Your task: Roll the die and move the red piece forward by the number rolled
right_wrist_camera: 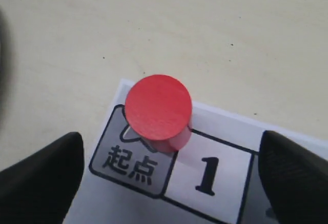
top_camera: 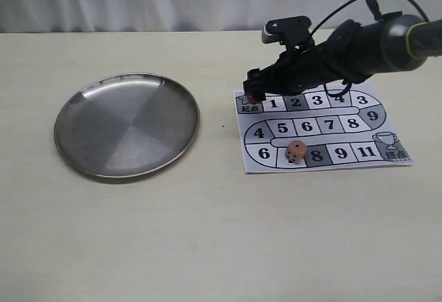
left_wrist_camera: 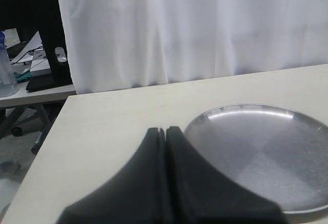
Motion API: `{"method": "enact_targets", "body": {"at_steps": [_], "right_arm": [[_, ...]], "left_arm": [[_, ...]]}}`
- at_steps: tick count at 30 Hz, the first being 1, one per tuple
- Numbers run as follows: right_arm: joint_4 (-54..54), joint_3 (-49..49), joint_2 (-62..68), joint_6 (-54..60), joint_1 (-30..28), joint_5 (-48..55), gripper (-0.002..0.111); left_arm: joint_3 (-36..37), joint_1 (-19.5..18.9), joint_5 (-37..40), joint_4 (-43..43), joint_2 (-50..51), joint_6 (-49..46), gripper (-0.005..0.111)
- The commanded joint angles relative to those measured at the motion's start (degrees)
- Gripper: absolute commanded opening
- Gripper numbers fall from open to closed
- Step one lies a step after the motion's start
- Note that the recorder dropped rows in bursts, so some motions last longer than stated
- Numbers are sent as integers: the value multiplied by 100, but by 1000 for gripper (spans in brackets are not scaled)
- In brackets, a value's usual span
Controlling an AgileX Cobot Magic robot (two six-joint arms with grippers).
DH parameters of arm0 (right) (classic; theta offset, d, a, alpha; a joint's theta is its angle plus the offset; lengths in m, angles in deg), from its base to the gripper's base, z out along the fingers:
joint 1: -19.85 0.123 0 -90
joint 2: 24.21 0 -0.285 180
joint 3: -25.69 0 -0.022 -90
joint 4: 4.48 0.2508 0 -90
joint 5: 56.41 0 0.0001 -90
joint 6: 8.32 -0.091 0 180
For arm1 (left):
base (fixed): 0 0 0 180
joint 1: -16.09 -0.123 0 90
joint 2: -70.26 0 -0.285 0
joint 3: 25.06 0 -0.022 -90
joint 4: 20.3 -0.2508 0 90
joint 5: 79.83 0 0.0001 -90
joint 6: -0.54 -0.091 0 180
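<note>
The small light tan wooden die with dark pips (top_camera: 295, 151) lies on the printed paper game board (top_camera: 324, 126), in the bottom row between squares 6 and 8, well apart from the round metal plate (top_camera: 124, 126). So the roll looks done and the step in hand is picking up the piece. The small solid red cylinder piece (right_wrist_camera: 159, 106) stands upright on the start square, its base close to the line with square 1. The right gripper (right_wrist_camera: 170, 147) hangs over it with fingers spread wide, one on each side, touching nothing. The left gripper (left_wrist_camera: 165, 137) is held up high, back from the plate, with fingers pressed together, empty. Next the right fingers should probably drop lower, pinch the cylinder and carry it along the numbered track; the die's top face is too small to read here
</note>
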Motion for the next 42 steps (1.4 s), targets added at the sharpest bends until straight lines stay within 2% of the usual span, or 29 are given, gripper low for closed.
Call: {"method": "enact_targets", "body": {"at_steps": [1,4,6,9,10,11,14,21,24,29,36,42], "right_arm": [[46,317,341,231,141,-181,85],[46,540,604,397,156,-322,85],[46,540,666,397,156,-506,72],[46,540,667,349,156,-478,35],[46,540,626,312,156,-417,28],[46,540,460,323,156,-251,16],[2,540,2,326,136,28,4],[-318,509,-1758,312,-77,492,4],[-389,331,-1831,323,-77,470,4],[-404,-66,-1268,335,-77,-80,4],[-404,-137,-89,312,-52,-695,4],[-126,-137,571,312,-52,-799,4]], "left_arm": [[10,53,-95,27,-31,28,0],[10,53,-95,27,-31,28,0],[10,53,-95,27,-31,28,0],[10,53,-95,27,-31,28,0],[10,53,-95,27,-31,28,0],[10,53,-95,27,-31,28,0],[10,53,-95,27,-31,28,0],[10,53,-95,27,-31,28,0],[10,53,-95,27,-31,28,0],[10,53,-95,27,-31,28,0],[10,53,-95,27,-31,28,0],[10,53,-95,27,-31,28,0]]}}
